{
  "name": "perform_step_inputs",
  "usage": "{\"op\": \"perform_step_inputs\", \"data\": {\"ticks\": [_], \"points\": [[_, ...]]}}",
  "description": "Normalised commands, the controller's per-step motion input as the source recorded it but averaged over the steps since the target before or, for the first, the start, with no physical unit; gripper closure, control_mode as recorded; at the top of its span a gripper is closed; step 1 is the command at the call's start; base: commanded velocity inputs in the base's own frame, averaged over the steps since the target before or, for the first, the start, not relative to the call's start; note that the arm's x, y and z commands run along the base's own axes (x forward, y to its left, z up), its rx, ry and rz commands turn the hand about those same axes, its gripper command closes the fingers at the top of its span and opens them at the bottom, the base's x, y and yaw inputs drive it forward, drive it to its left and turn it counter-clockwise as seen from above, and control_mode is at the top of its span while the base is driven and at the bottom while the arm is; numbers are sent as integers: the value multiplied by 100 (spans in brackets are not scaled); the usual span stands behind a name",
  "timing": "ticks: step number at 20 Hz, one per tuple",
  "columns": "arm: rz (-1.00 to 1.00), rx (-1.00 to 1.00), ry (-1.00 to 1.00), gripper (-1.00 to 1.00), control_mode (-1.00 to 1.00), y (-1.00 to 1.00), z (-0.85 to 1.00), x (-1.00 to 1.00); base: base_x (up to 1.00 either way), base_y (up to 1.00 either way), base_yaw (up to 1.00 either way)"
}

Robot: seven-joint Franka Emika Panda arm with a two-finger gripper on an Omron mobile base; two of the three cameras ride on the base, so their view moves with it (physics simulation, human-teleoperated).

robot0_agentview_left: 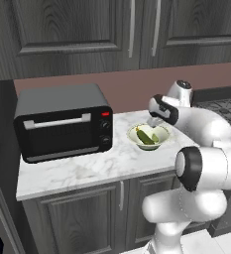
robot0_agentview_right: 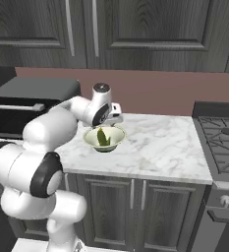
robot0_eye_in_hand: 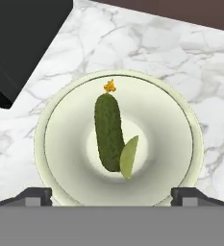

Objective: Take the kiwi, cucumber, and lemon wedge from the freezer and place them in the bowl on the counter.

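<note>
From my end the gripper [robot0_eye_in_hand: 111, 194] hangs spread wide over the bowl [robot0_eye_in_hand: 180, 115] on the counter [robot0_eye_in_hand: 147, 43], gripping nothing, cucumber [robot0_eye_in_hand: 108, 132] lying inside with a lemon wedge [robot0_eye_in_hand: 129, 157] touching it, no readable writing anywhere.

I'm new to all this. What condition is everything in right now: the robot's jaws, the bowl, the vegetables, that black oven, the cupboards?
gripper: jaws spread wide, holding nothing, poised over the bowl.
bowl: upright on the counter, holding two items.
cucumber: lying in the bowl, released.
lemon wedge: in the bowl, leaning against the cucumber.
toaster oven: door shut.
upper cabinets: doors shut.
lower cabinets: doors shut.
</note>
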Motion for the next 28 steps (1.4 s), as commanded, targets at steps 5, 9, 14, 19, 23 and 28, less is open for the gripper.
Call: {"op": "perform_step_inputs", "data": {"ticks": [5,9,14,19,23,28], "points": [[-4,0,-2,-100,-100,6,96,-92,0,0,0],[-5,0,-4,-100,-100,6,98,-89,0,0,0],[-10,0,-15,-100,-100,25,62,-91,0,0,0],[-11,0,-4,-100,-100,41,43,-62,0,0,0],[-7,0,0,-100,-100,23,25,-34,0,0,0],[0,0,1,-100,-100,0,0,-2,0,0,0]]}}
